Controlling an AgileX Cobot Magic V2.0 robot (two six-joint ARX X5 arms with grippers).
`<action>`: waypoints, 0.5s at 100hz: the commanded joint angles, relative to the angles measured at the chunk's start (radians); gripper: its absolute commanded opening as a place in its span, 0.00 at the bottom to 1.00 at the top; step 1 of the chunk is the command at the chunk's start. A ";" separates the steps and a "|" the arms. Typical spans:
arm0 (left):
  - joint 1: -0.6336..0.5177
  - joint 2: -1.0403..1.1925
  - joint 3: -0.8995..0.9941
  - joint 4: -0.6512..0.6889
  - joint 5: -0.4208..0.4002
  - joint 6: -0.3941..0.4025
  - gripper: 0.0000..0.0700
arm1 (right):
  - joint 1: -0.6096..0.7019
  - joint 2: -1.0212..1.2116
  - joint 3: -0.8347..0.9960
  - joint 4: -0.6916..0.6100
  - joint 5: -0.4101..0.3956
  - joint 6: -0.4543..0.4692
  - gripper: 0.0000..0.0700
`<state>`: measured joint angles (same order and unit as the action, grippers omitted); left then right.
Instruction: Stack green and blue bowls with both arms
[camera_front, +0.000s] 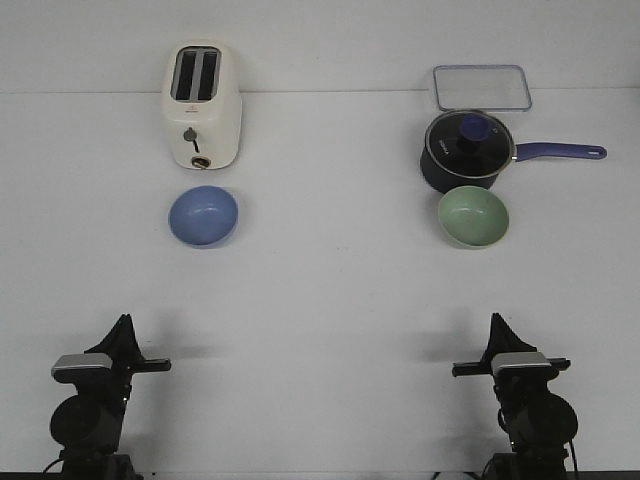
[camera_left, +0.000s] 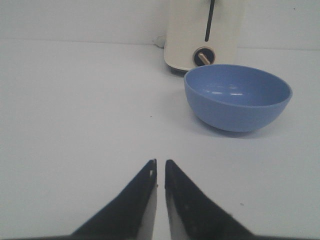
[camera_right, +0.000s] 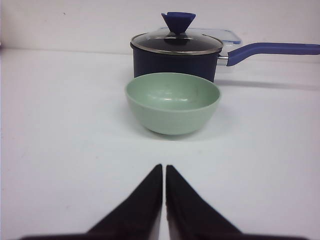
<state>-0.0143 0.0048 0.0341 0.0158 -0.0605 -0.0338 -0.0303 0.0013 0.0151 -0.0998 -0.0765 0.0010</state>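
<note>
The blue bowl (camera_front: 203, 215) sits upright on the white table, just in front of a toaster; it also shows in the left wrist view (camera_left: 237, 97). The green bowl (camera_front: 473, 216) sits upright on the right, just in front of a saucepan; it also shows in the right wrist view (camera_right: 172, 102). My left gripper (camera_front: 122, 322) (camera_left: 160, 162) is shut and empty near the front edge, well short of the blue bowl. My right gripper (camera_front: 496, 320) (camera_right: 164, 167) is shut and empty, well short of the green bowl.
A cream toaster (camera_front: 201, 105) stands behind the blue bowl. A dark navy lidded saucepan (camera_front: 467, 150), its long handle (camera_front: 560, 151) pointing right, stands behind the green bowl. A clear lidded container (camera_front: 481, 87) lies at the back right.
</note>
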 joint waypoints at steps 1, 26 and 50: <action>0.002 -0.002 -0.020 0.016 0.001 0.015 0.02 | -0.002 0.000 -0.002 0.011 -0.002 0.009 0.01; 0.002 -0.002 -0.020 0.015 0.001 0.015 0.02 | -0.002 0.000 -0.002 0.011 -0.003 0.010 0.01; 0.002 -0.002 -0.020 0.015 0.001 0.015 0.02 | -0.002 0.000 -0.002 0.011 -0.024 0.249 0.01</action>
<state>-0.0143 0.0048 0.0341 0.0158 -0.0605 -0.0338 -0.0303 0.0013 0.0151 -0.0998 -0.0887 0.1040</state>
